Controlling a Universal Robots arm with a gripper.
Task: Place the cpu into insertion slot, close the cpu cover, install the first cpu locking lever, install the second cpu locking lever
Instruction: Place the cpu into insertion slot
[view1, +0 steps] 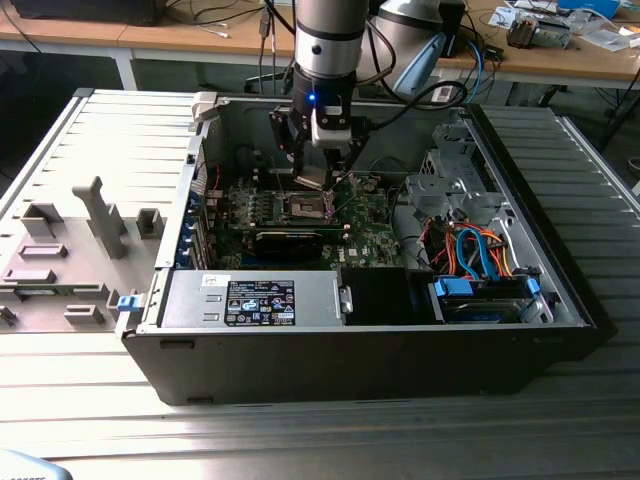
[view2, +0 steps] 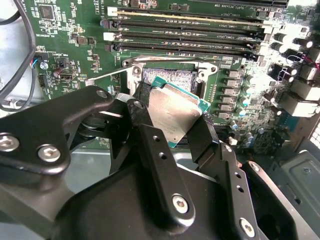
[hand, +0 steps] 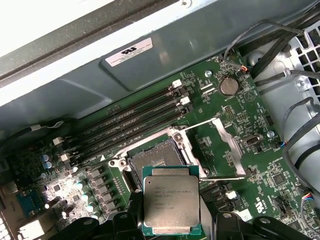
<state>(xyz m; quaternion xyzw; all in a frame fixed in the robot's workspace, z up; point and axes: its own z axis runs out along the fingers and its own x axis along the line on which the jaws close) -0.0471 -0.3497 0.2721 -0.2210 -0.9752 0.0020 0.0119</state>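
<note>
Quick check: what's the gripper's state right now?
The gripper is part open, holding the cpu over the insertion slot.

Faint print lines mark the cpu (hand: 171, 204) top. A white label (hand: 128, 52) sits on the case wall (hand: 75, 95), and a dark sticker (view1: 258, 301) on the power supply (view1: 188, 298). None is readable.

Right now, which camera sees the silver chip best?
The first wrist view: the cpu faces it flat, its top plainly showing. The second wrist view shows it tilted between the jaws; the exterior view, a speck.
</note>
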